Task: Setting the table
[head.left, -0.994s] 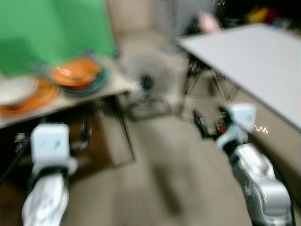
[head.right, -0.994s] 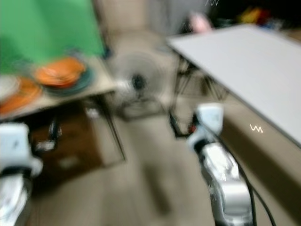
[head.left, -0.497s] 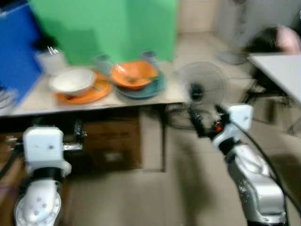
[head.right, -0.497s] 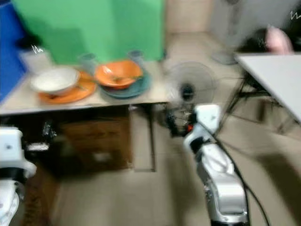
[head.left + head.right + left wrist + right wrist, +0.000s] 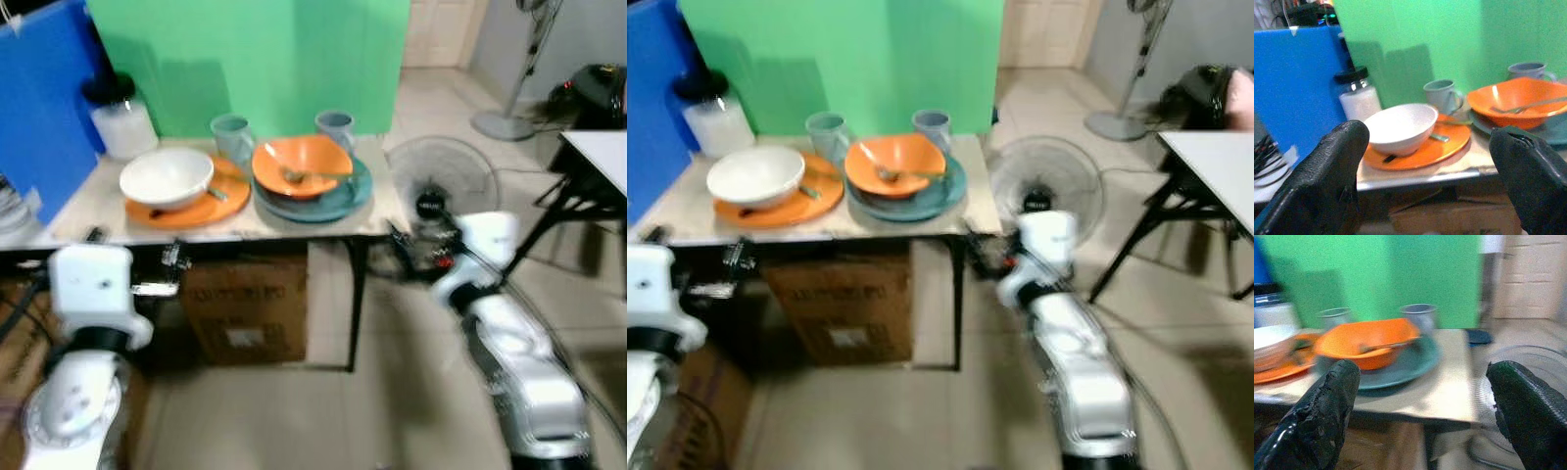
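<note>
I'm facing a low beige table (image 5: 294,227) set against a green backdrop panel (image 5: 255,59), with a blue panel (image 5: 44,108) at its left end. On the table, left side: a white round bowl (image 5: 167,177) sitting on a flat orange plate (image 5: 196,208), with a utensil partly under the bowl, handle sticking out on the plate. Right side: an orange bowl (image 5: 302,164) resting on a teal round plate (image 5: 328,201), a metal spoon (image 5: 313,175) lying in the orange bowl. Two grey-blue mugs behind the plates: the left mug (image 5: 232,137) just behind the orange plate, the right mug (image 5: 335,127) behind the teal plate. A clear jar with a black lid and white contents (image 5: 120,117) stands at the back left, near the blue panel.

Left gripper (image 5: 1425,196) is held in front of the table edge, above tabletop level; fingers (image 5: 1327,186) wide apart, nothing between them, white bowl framed in the gap. Right gripper (image 5: 1420,431) is off the table's right front corner, fingers (image 5: 1322,416) also spread wide, holding nothing, orange bowl and teal plate ahead of it.

Under the table: a brown cardboard box (image 5: 245,308). A round floor fan (image 5: 439,181) sits just right of the table; a second white table's corner (image 5: 1215,166) is at far right. Head views slightly blurred.
</note>
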`<state>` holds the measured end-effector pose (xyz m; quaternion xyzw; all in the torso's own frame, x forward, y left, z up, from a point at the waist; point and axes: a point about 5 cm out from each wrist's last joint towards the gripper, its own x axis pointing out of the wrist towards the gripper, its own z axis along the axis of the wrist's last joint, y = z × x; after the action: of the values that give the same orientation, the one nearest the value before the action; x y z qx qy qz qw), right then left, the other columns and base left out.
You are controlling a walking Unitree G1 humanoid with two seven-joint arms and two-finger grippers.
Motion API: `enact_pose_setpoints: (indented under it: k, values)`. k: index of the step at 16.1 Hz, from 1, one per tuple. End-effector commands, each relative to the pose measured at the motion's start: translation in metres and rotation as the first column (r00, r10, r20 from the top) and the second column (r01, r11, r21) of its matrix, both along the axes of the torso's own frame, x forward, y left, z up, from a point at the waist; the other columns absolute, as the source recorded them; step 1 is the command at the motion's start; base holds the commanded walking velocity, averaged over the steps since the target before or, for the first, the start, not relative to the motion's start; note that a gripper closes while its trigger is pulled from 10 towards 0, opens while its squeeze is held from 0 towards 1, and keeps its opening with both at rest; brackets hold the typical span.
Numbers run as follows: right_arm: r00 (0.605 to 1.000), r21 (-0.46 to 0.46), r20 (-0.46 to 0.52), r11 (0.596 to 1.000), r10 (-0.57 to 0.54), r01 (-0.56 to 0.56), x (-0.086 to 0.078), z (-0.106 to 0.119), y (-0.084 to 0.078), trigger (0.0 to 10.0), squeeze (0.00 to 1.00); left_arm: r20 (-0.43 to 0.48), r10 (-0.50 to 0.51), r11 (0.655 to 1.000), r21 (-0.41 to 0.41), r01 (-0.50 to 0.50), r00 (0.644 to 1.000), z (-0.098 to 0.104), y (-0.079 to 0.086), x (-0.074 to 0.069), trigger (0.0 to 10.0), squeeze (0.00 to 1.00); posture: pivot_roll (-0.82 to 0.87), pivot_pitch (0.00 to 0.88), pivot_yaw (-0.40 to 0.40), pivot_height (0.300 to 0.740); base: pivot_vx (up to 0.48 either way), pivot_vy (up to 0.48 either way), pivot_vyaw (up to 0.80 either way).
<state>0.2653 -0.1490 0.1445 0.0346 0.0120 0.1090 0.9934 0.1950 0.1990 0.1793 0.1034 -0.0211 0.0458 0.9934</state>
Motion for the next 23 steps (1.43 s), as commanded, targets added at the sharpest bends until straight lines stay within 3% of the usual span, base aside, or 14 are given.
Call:
enact_pose_setpoints:
  k: [1,5,14,23]
  values:
    - [1.0,0.029,-0.001,0.999,0.024,-0.023,0.001,0.004,0.009,10.0,0.0,0.016,0.02,1.0,0.01,-0.02,1.0,0.005,0.004,0.0,10.0,0.0,-0.08,0.0,0.045,0.74,0.36,0.0,-0.59]
    - [0.997,0.01,-0.004,0.997,0.081,-0.081,0.001,0.005,0.018,10.0,0.0,-0.008,0.006,0.998,0.057,-0.005,1.0,0.002,0.003,0.002,10.0,0.0,-0.08,0.0,0.042,0.74,0.359,0.0,-0.2]
    - [0.987,0.023,-0.041,0.988,0.156,-0.155,0.009,0.015,0.029,10.0,0.0,-0.043,0.022,0.999,0.035,-0.021,0.999,-0.004,0.003,0.003,10.0,0.0,-0.08,0.0,0.039,0.74,0.358,0.0,0.0]
    - [0.965,0.097,-0.083,0.966,0.248,-0.24,0.01,0.027,0.043,10.0,0.0,-0.049,-0.05,0.997,0.064,0.053,0.998,-0.001,-0.003,0.005,10.0,0.0,-0.07,0.0,0.02,0.74,0.359,0.0,0.0]
